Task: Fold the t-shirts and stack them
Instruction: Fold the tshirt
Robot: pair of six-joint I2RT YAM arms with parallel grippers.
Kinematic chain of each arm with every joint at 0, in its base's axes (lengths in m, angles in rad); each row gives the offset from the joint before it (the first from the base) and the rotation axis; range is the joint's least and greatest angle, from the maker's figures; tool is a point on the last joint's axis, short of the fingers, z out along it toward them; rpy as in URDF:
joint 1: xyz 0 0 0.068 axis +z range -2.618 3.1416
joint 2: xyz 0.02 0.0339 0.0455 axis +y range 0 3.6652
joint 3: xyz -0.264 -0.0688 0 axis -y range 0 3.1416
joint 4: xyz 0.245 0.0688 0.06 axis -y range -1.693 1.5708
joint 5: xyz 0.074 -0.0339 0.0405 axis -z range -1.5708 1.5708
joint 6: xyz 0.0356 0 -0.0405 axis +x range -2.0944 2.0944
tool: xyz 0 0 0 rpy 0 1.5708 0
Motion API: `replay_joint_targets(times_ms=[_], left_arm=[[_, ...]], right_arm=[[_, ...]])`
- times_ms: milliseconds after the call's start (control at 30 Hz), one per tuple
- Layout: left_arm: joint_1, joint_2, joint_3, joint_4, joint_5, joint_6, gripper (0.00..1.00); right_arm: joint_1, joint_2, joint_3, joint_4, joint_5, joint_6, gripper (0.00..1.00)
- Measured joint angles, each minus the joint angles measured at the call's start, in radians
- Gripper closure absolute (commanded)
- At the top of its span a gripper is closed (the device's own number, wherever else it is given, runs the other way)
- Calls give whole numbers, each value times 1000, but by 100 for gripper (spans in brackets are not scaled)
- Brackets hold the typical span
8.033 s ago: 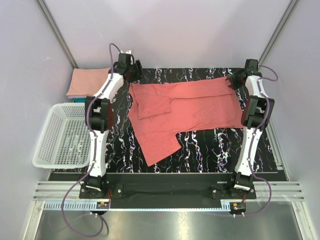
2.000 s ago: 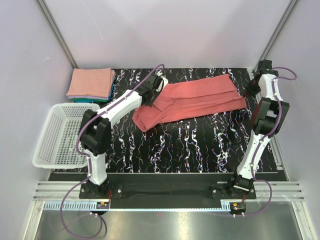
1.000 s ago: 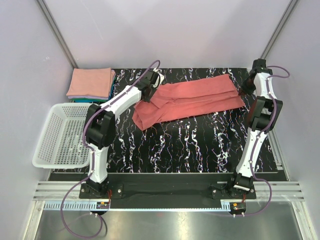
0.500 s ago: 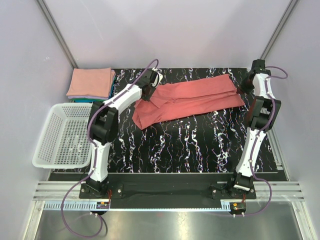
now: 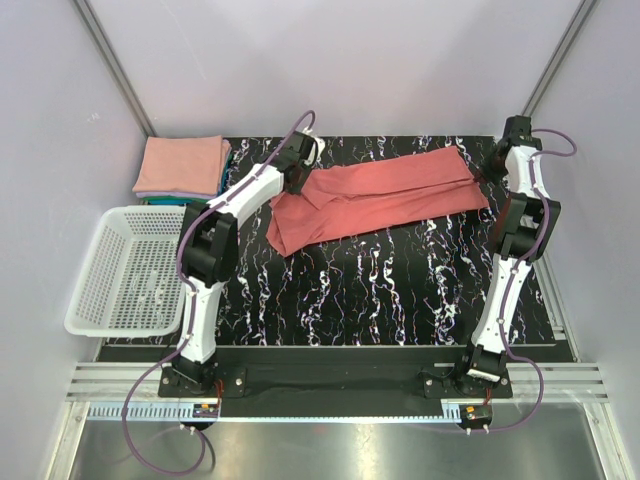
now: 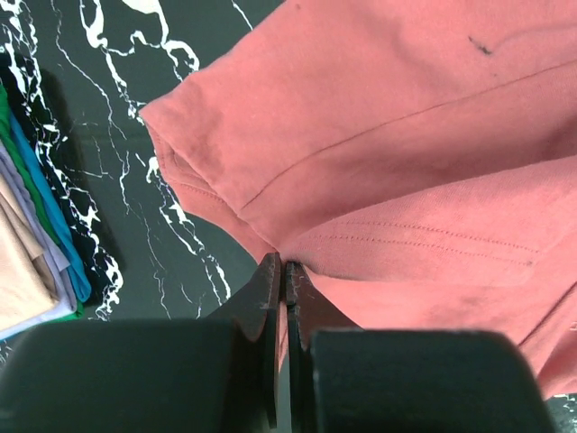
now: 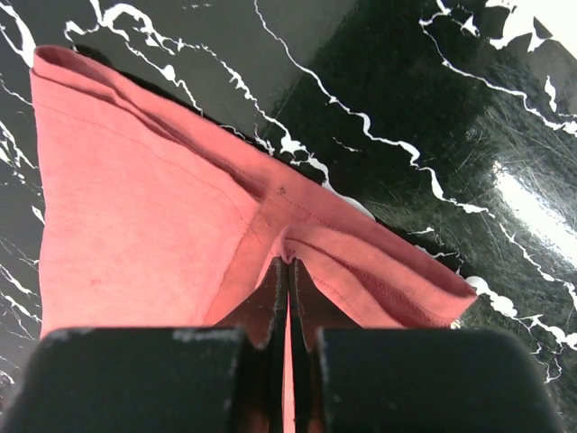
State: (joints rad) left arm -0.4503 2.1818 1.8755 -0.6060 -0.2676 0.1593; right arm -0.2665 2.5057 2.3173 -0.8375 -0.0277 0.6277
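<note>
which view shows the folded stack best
Top external: the whole folded stack is in view, pink on top with teal edges beneath. Left wrist catches only its layered edges at the frame's left side. Right wrist shows none of it, just the red shirt.

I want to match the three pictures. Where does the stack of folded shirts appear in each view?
Top external: the stack of folded shirts lies at the far left, beyond the white basket.
Left wrist: the stack shows its layered edges at the left border.
Right wrist: not in it.
Shared landmark: the coral-red t-shirt appears in all three.
</note>
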Motion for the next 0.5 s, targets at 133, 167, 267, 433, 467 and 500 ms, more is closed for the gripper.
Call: replay_joint_targets(times_ms=[133, 167, 267, 433, 467, 500], left_arm=[[0, 4, 15, 3, 0, -2, 100], [0, 8, 21, 3, -1, -2, 100], [0, 26, 40, 6, -1, -2, 100], [3, 68, 61, 13, 0, -2, 100], [4, 78, 66, 14, -1, -2, 100], [5, 88, 70, 16, -1, -3, 100]], right_arm=[[0, 2, 8, 0, 0, -1, 100], [0, 6, 14, -2, 0, -1, 100], [0, 18, 29, 0, 0, -1, 100], [0, 35, 30, 3, 0, 0, 100], [0, 39, 30, 3, 0, 0, 100], [0, 42, 30, 3, 0, 1, 100]])
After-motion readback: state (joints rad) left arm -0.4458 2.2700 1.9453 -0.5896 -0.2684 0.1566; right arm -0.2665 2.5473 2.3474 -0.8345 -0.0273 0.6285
